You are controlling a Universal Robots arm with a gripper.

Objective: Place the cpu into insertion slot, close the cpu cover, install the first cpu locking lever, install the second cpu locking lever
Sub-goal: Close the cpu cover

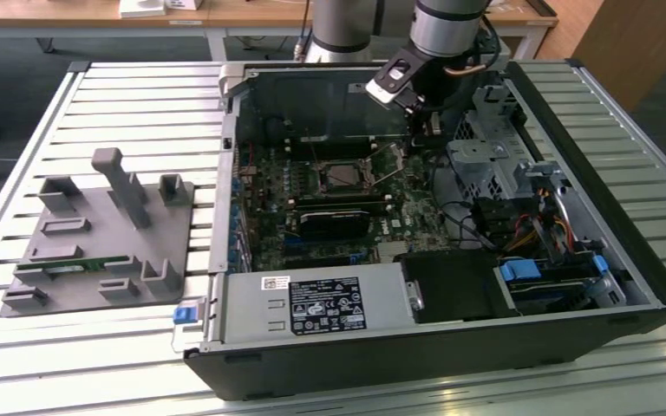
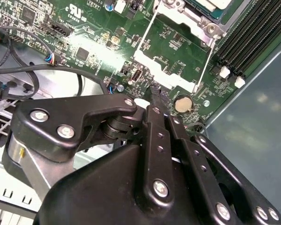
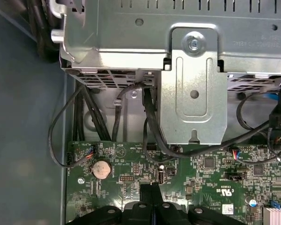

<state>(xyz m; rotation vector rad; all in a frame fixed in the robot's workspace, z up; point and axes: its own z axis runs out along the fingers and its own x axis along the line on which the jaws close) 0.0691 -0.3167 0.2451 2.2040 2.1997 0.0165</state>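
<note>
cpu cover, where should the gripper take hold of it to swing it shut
Probably the free edge of the cpu cover, the silvery bar farthest from its hinge, approached from where the gripper sits. The frame appears to stand open, tilted up, so that thin bare bar faces the gripper and gives the most leverage.

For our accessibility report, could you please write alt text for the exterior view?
A robot arm's claw reaches down into an open computer case lying on a slatted metal table, near the insertion slot on its green board. A grey fixture tray sits at the exterior view's left.
</note>
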